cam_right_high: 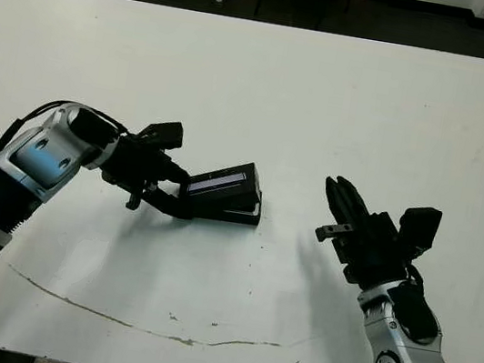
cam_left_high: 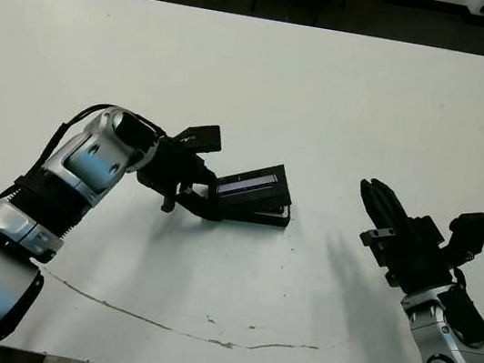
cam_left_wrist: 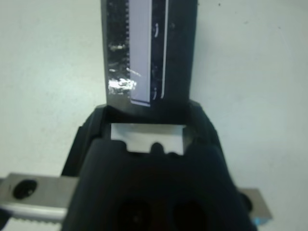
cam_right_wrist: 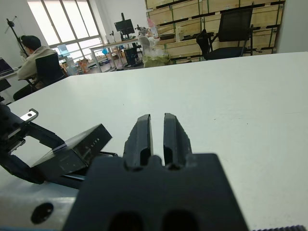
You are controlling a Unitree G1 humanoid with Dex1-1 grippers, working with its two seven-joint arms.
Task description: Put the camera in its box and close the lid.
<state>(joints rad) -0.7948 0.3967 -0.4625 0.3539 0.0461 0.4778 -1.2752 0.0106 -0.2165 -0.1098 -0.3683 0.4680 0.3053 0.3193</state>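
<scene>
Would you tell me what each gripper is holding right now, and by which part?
The left gripper holds the flat black lid with a glossy strip by its near end, tilted over the shallow black box. The right gripper holds nothing.

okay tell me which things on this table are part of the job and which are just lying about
Part of the job:
- lid, tilted, held by the left gripper
- box, under the lid
- camera: not visible

Just there:
- right gripper, shut, holding nothing
- office chair beyond the table
</scene>
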